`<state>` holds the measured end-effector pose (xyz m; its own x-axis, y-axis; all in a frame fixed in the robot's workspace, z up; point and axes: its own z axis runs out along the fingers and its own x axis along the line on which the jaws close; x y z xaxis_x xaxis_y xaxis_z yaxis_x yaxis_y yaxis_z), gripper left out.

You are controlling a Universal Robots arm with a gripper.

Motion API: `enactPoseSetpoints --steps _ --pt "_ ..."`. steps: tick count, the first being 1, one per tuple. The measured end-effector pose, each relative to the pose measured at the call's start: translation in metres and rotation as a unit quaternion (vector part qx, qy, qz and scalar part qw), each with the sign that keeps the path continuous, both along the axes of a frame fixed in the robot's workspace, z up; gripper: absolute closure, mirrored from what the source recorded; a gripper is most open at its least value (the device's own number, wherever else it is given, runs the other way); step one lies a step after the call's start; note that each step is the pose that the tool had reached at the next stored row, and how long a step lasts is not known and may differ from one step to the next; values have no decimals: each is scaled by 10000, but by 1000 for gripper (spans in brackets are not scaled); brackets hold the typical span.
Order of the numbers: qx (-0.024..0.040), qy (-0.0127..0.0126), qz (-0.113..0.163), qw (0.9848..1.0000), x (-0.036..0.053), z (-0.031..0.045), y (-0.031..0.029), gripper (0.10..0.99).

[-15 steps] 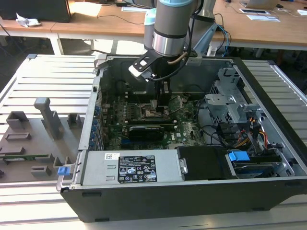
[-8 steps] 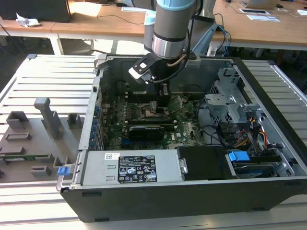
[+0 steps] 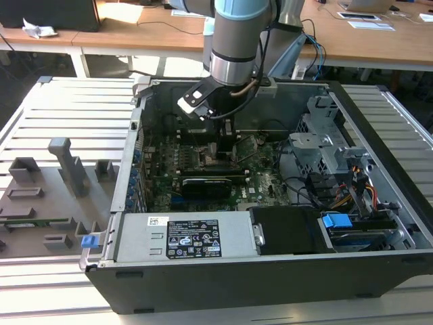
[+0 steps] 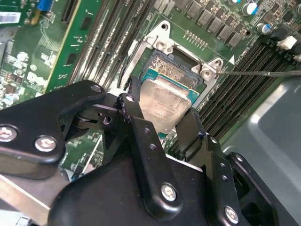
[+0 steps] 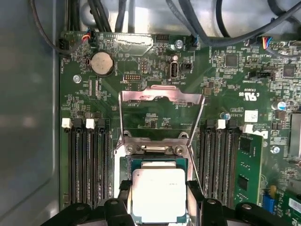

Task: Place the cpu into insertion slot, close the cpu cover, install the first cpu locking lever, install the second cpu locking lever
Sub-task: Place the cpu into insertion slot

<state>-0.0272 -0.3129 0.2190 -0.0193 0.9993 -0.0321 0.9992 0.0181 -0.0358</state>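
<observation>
Exterior view, read as a clock face centred on the open computer case (image 3: 379, 271): the arm comes in from 12 o'clock and reaches down onto the green board (image 3: 264, 183). The gripper (image 3: 226, 135) is just above centre. At 9 o'clock, outside the case, lies a grey tray (image 3: 40, 203) of moulded blocks. At 6 o'clock sits the labelled power box (image 3: 196, 237), and at 3 o'clock the metal drive cage (image 3: 325, 128).

In both wrist views the gripper (image 5: 158, 201) (image 4: 162, 112) is clamped on the chip (image 5: 158, 188) (image 4: 164, 101). One black finger (image 5: 125, 195) (image 4: 133, 96) presses each opposite edge, and the silver top faces up.

The chip is set off toward the gripper, not squarely over the socket (image 5: 157, 150) (image 4: 176, 70). The strip of socket beyond it is uncovered. Cannot tell whether it is resting there or held just clear.

In the first wrist view the cover (image 5: 162, 96) is swung open, away from the socket on the side far from the gripper, its window showing bare board. Black memory slots (image 5: 87, 165) flank the socket on both sides. A coin battery (image 5: 102, 63) lies beyond the cover, near the board's edge.

In the second wrist view a thin wire lever (image 4: 263, 73) runs out from the socket's corner, unlatched.
</observation>
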Motion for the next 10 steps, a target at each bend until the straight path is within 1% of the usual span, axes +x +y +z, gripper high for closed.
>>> enactPoseSetpoints --steps 4,7,10 --pt "62 0 0 10000 -23 -74 18 545" --pt "68 0 0 10000 -35 -111 22 545" --pt "68 0 0 10000 -42 -129 21 545"
